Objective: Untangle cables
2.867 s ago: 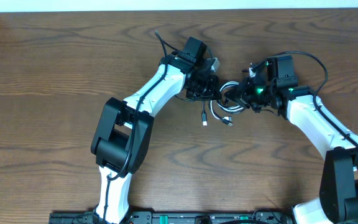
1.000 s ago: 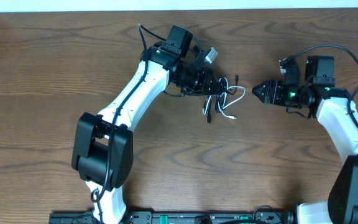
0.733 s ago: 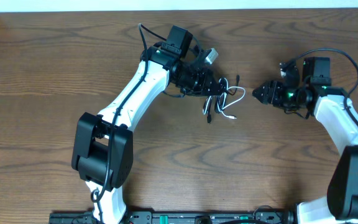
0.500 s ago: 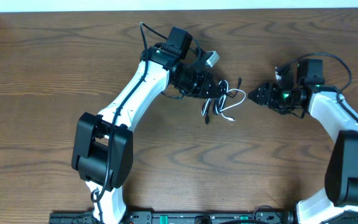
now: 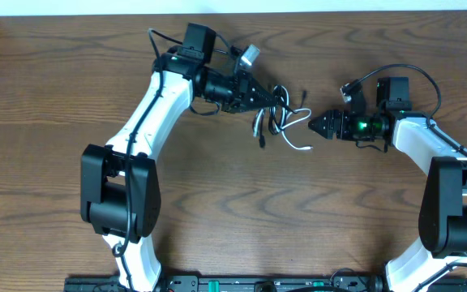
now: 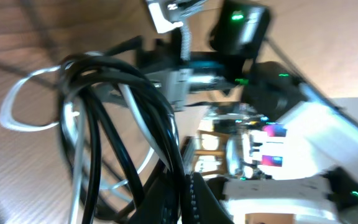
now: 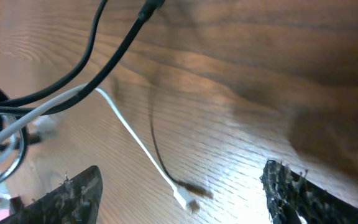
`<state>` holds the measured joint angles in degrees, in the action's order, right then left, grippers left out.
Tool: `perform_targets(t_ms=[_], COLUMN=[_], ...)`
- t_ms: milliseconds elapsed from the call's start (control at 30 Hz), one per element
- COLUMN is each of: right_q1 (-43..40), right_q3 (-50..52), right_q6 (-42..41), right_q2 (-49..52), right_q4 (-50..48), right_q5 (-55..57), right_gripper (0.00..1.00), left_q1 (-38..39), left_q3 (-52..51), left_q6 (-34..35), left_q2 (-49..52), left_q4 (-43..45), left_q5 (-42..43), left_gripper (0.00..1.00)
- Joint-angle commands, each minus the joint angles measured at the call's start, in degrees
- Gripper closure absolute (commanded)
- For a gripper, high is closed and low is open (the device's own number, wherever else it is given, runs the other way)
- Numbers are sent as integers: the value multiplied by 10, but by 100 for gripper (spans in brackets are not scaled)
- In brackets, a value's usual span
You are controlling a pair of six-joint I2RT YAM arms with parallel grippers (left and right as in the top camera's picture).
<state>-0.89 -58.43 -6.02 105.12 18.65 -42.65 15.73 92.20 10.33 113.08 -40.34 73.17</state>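
Since the left arm has its jaws clenched on the black cable, the tangle sits at that arm's tip, at the far middle of the desk; whether the white cable is pinched too I cannot tell. The next move turns on the white loop: it sticks out of the bundle toward the right arm, whose jaws stand released, wide and empty, tips aimed at it and just beside it. From the loop the white tail runs toward the near edge, crosswise to the right jaws' line; in the right wrist view it slants across the gap between the fingers and ends in a small plug. The right arm is plainly nearer that free length, so I would expect it to take the white there. Against a second ago, the left arm has drawn the bundle a little back and toward its own side, while the right arm has come in a little and spread its jaws wider.
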Motion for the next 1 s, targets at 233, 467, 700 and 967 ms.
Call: perform_targets(t_ms=[233, 467, 700, 967], right_q1=[-17, -44, -50, -14], right_q3=[0, 0, 1, 1], right_q6=[5, 10, 50, 50], right_q2=[0, 0, 0, 0], right_q4=[6, 5, -4, -1], right_q5=[-75, -87, -216, -295], right_gripper=[22, 24, 29, 42], left_q1=[-8, 34, 82, 100], left_q3=[-1, -1, -1, -1], left_q6=[-156, -292, -319, -330], left_q2=[-11, -11, -11, -11], left_q4=[-7, -99, -107, -104], left_q5=[49, -73, -171, -174], left_gripper=[93, 92, 93, 92])
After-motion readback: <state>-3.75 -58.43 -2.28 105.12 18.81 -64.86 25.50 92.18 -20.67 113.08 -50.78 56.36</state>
